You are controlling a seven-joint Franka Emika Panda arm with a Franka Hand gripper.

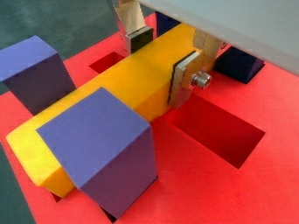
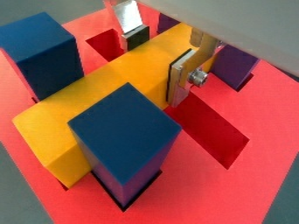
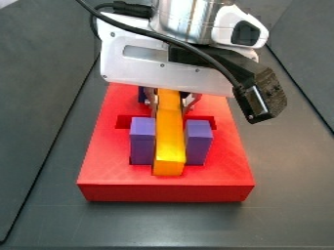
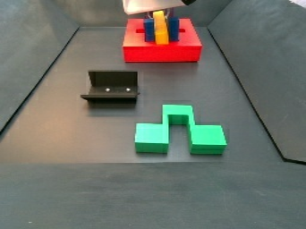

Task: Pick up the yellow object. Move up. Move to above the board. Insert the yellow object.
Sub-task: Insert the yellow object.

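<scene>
The board (image 3: 117, 181) is the biggest thing under me: a flat red rectangular block lying on the dark floor, seen whole in a side view and small at the far end of the floor in another (image 4: 162, 51). On it lies the yellow object (image 3: 169, 146), a long, plain yellow bar with square edges and no markings. Its long axis runs across the board, level with the top face, and it passes between the upright posts. In a side view one end points toward the camera and reaches close to the board's near edge, while the other end is hidden under my wrist housing.

In a wrist view the bar (image 1: 111, 96) sits between two purple posts (image 1: 103, 153), and in another wrist view (image 2: 117, 92) between two blue posts (image 2: 126, 140). Open recessed slots (image 1: 222, 131) show in the red face just beside it. I cannot tell whether the bar is fully seated in its groove.

My gripper (image 1: 162, 61) is over the far half of the board, its silver fingers (image 2: 184, 77) pinching the bar on its two long sides. The far finger is only partly visible.

Well apart on the floor stand the fixture (image 4: 111, 88) and a green notched block (image 4: 180, 131).
</scene>
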